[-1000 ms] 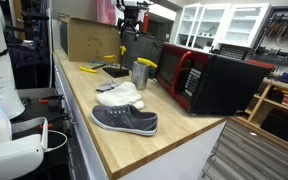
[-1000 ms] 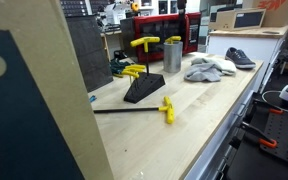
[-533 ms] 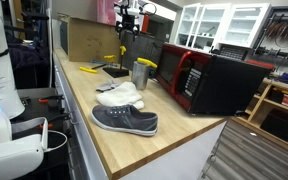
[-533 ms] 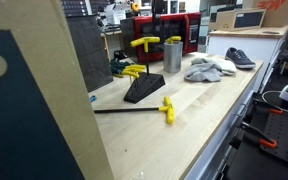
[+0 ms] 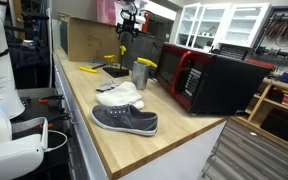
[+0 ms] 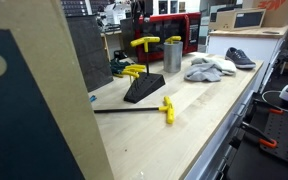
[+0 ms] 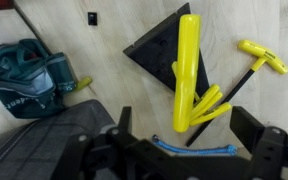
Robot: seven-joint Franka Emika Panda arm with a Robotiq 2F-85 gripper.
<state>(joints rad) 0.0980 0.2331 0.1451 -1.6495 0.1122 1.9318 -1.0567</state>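
End effector hangs high over the far end of a pale wooden desk, jaws spread wide and empty. The room is a workshop with white glass-front cabinets behind. In an exterior view, a cardboard box lies beneath and left of the end effector, a metal cup below it, and a red-and-black microwave to its lower right.

In the wrist view, a green-and-black fabric bag lies left of the end effector. Directly under it is a black wedge stand carrying yellow T-handle hex keys. The largest handle's long axis runs nearly top to bottom of that view. To the right a loose T-handle key lies on the desk, its shaft slanting down-left.
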